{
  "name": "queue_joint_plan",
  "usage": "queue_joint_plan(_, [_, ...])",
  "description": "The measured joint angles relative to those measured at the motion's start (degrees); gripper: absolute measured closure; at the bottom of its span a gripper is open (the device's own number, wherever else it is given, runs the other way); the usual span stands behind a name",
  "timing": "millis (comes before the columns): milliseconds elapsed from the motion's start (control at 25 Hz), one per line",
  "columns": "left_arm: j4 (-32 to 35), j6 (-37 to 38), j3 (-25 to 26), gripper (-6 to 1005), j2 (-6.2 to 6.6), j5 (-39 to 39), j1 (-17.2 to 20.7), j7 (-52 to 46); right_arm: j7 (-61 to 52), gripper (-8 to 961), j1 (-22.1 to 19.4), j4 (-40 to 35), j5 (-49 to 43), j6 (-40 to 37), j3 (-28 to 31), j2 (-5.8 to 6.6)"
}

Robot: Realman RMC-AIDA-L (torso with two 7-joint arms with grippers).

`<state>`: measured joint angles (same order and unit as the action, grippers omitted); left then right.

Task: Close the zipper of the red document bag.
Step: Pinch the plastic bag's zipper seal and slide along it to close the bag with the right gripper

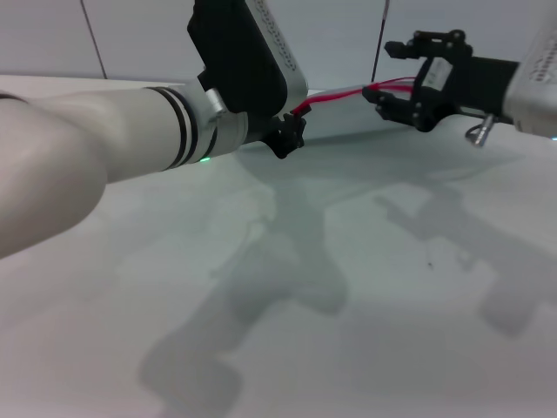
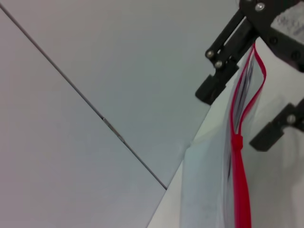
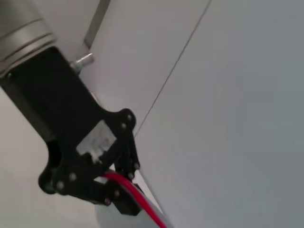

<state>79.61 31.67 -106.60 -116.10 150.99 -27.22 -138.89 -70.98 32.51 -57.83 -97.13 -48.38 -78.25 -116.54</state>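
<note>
I count two grippers, my left (image 1: 291,135) and my right (image 1: 402,104), one red document bag (image 2: 204,190), one zipper (image 2: 240,185).

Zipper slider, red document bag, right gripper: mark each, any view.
zipper slider (image 2: 237,142): left wrist view, on the red tab.
red document bag (image 2: 204,190): left wrist view, on the clear panel beside the strip.
right gripper (image 1: 392,103): head view, between its fingertips at the red strip.

Even, soft overhead light w/ no glare, arms' broad fuzzy shadows across the table (image 1: 365,348) (head view), near left arm (image 1: 78,165) blurred.
</note>
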Motion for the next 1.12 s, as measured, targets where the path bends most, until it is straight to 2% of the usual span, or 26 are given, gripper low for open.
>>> queue_joint_plan(240, [0.02,0.30,0.08,942,0.00,0.00,0.02,0.01,-0.57,350,-0.50,-1.83,-0.55,1.72,-2.71,0.17])
queue_joint_plan(560, [0.04,0.52,0.09,941,0.00,-0.13,-0.12,-0.02,-3.30,426,-0.04,-3.82,-8.47,3.35,-5.01,0.01])
queue_joint_plan(880, [1.13,1.19,0.06,941,0.09,-0.18,0.12,0.02,-4.96,433,-0.17,-4.97,-11.28,8.39,-9.09,0.03])
queue_joint_plan(1120, [1.34,1.38,0.00,941,0.06,-0.09,0.26,0.02,-5.50,438,-0.23,-5.51,-13.06,9.19,-10.25,-0.01])
